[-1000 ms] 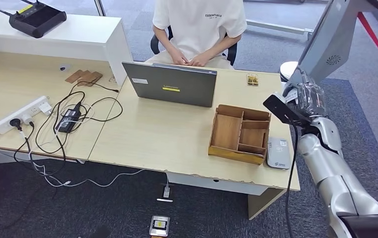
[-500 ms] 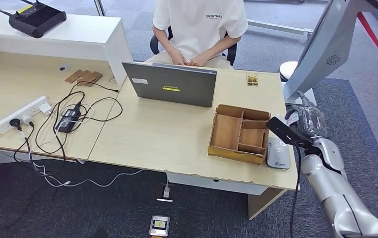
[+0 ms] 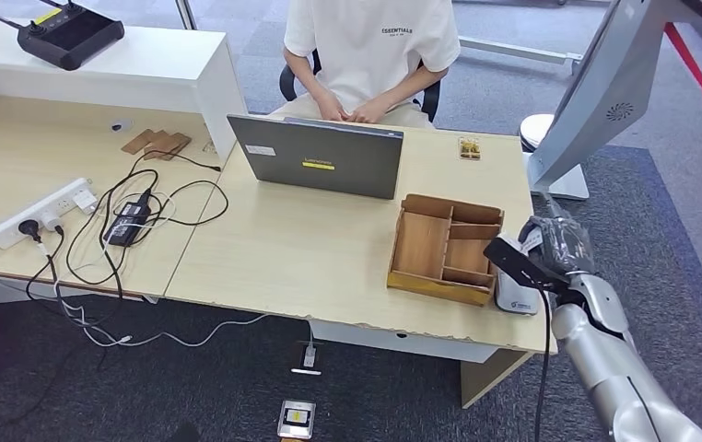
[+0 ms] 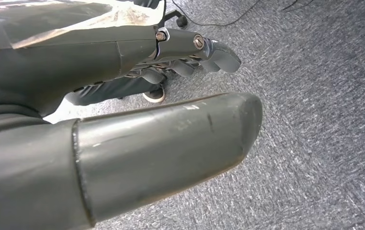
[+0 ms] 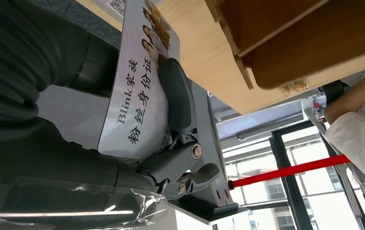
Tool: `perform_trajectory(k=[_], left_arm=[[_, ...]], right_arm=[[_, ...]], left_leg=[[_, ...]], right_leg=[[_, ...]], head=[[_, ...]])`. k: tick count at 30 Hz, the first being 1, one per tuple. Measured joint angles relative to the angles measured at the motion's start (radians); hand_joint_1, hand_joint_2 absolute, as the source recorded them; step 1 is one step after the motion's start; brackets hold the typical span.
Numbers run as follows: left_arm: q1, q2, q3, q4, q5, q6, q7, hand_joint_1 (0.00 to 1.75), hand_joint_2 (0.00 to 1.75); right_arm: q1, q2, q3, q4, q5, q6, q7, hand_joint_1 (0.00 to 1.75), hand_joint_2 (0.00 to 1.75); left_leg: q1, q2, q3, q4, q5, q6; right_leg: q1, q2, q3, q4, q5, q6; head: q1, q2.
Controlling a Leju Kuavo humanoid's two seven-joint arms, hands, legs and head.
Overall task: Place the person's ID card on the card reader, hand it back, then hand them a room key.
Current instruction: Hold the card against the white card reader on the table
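Right hand [image 3: 561,247]: fingers pinched on the ID card [image 5: 140,91], poised just above the card reader [image 3: 516,296].
Change: lowered from beside the monitor stand [image 3: 564,138] toward the table's near corner.
Meaning: placement likely imminent.
Nearby: wooden organiser [image 3: 446,247], seated person [image 3: 372,46].

White printed ID card [image 5: 140,91] pinched in right hand [image 3: 555,247], above grey card reader [image 3: 516,293].
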Motion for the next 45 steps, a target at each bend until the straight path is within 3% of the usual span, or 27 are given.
perform_trajectory(k=[45], left_arm=[[0.004,0.007,0.0,0.0,-0.005,0.009,0.009,0.0,0.0]], right_arm=[[0.049,0.024,0.0,0.104,-0.011,0.007,-0.01,1.75,1.75]], left_leg=[[0.0,0.0,0.0,0.0,0.0,0.0]], right_leg=[[0.0,0.0,0.0,0.0,0.0,0.0]], head=[[0.0,0.0]])
